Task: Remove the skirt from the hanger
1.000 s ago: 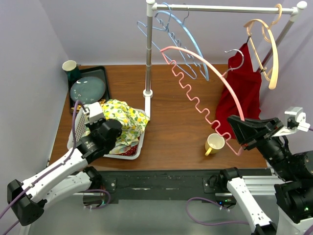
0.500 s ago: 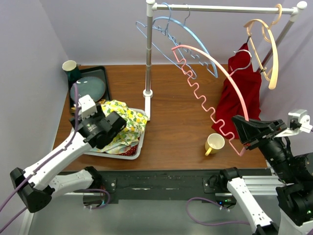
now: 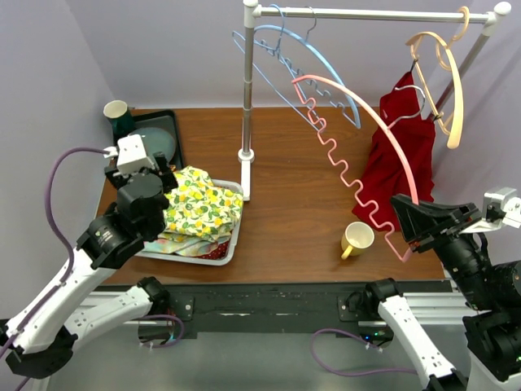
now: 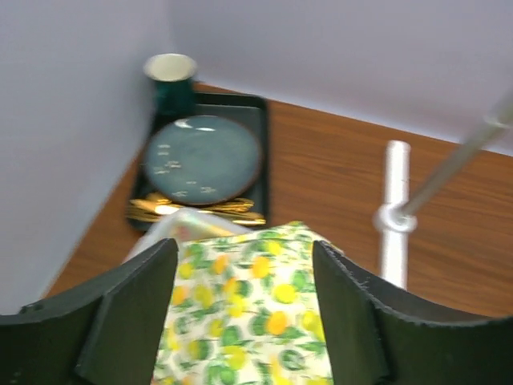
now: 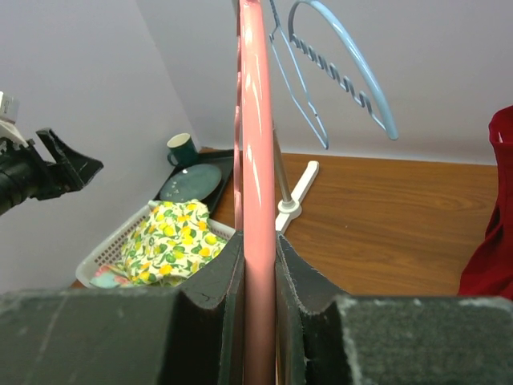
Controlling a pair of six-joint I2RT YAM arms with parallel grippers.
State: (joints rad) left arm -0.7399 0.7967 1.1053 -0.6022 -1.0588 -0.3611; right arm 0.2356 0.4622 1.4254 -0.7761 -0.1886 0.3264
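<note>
Top view: the yellow lemon-print cloth skirt [image 3: 199,204] lies in the white plastic basket [image 3: 232,248] at the 9 o'clock edge of the table. It is off the curved pink plastic hanger [image 3: 381,124]. Open wood lies between them. There are two mugs, a yellow china mug [image 3: 356,239] and a dark green mug [image 3: 116,110].

Left wrist view: the left gripper [image 4: 244,257] has its fingers apart over the skirt.

Right wrist view: the right gripper [image 5: 258,257] squeezes the hanger.

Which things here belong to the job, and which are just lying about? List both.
Job: pink hanger, gripped by right claw; floral garment in basket; left claw, open above it.
Lying about: yellow mug, blue hanger, red garment, blue plate, green cup.
</note>
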